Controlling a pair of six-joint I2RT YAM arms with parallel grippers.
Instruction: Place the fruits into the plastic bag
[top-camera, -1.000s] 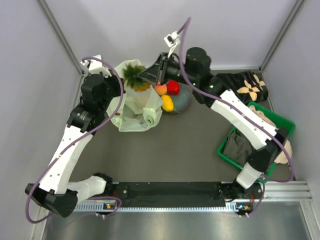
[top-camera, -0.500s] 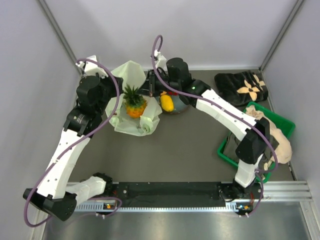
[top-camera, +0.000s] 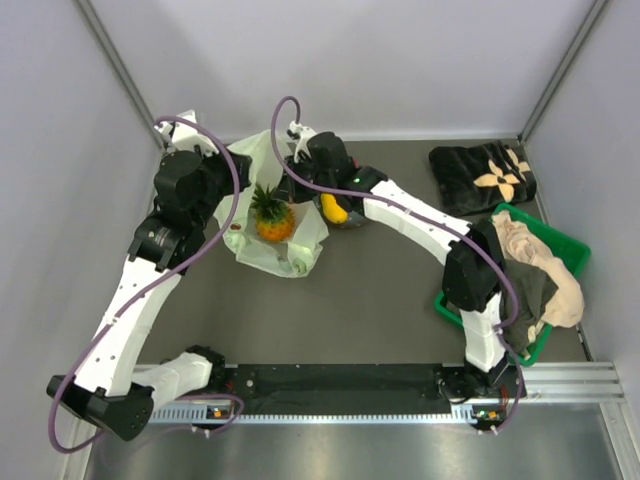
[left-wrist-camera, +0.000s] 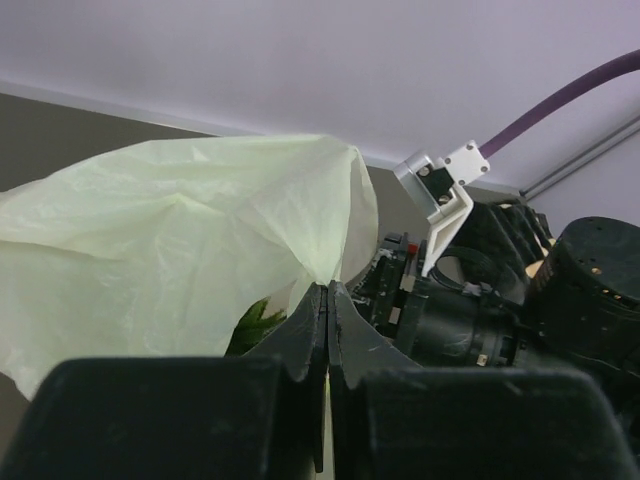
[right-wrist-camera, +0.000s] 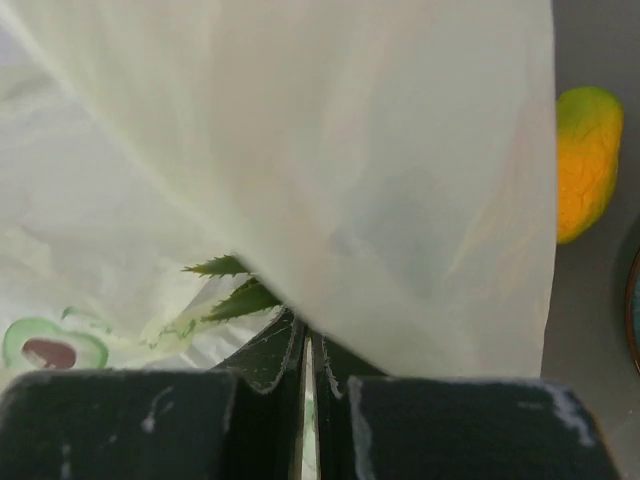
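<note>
- The dark grey desk (top-camera: 380, 300) sits between pale walls, and both of your arms reach to its far left part, where the work is.
- The plastic bag (top-camera: 262, 250) lies crumpled there with its mouth lifted from one side. I judge you hold it this way so the opening stays wide enough for fruit to drop in.
- The green basket (top-camera: 443, 302) of clothes and the dark flowered cloth (top-camera: 485, 175) lie well apart on the right and play no part in this job.
- The pineapple (top-camera: 273, 222) stands inside the bag with its crown up, so one fruit is in.
- A mango (top-camera: 333, 207) lies outside, just beside the bag's right edge, on the grey plate (top-camera: 352, 221). Your right arm covers the rest of that spot, so I cannot tell whether other fruits are waiting there.
- Your left pincer (left-wrist-camera: 327, 320) has its fingers together, clamped on the bag's rim and holding the film up.
- Your right pincer (right-wrist-camera: 306, 348) is pressed together on the pineapple's leaves, with the sheet draped over its tips.
- With both pincers occupied, one likely has to let go to fetch the mango, and the mouth may sag shut if the left one does.
</note>
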